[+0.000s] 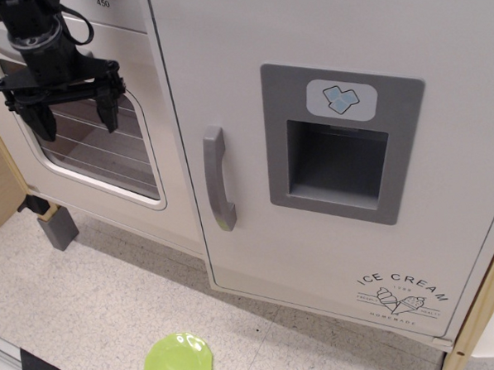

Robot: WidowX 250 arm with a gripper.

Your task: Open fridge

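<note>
The fridge [333, 255] is a large white door that fills the right of the view and looks closed. Its vertical grey handle [218, 180] is near its left edge. A grey recessed dispenser panel [342, 147] carries a blue ice-cube sticker [339, 99], and an "ICE CREAM" logo [399, 295] is at the lower right. My black gripper [74, 118] hangs at the upper left in front of the oven window, well left of the handle. It is open and empty, fingers pointing down.
The white oven door [105, 155] with a dark wire-racked window is left of the fridge. A green plate [178, 361] lies on the speckled floor at the bottom. A grey block [58, 229] sits by the wooden frame at left.
</note>
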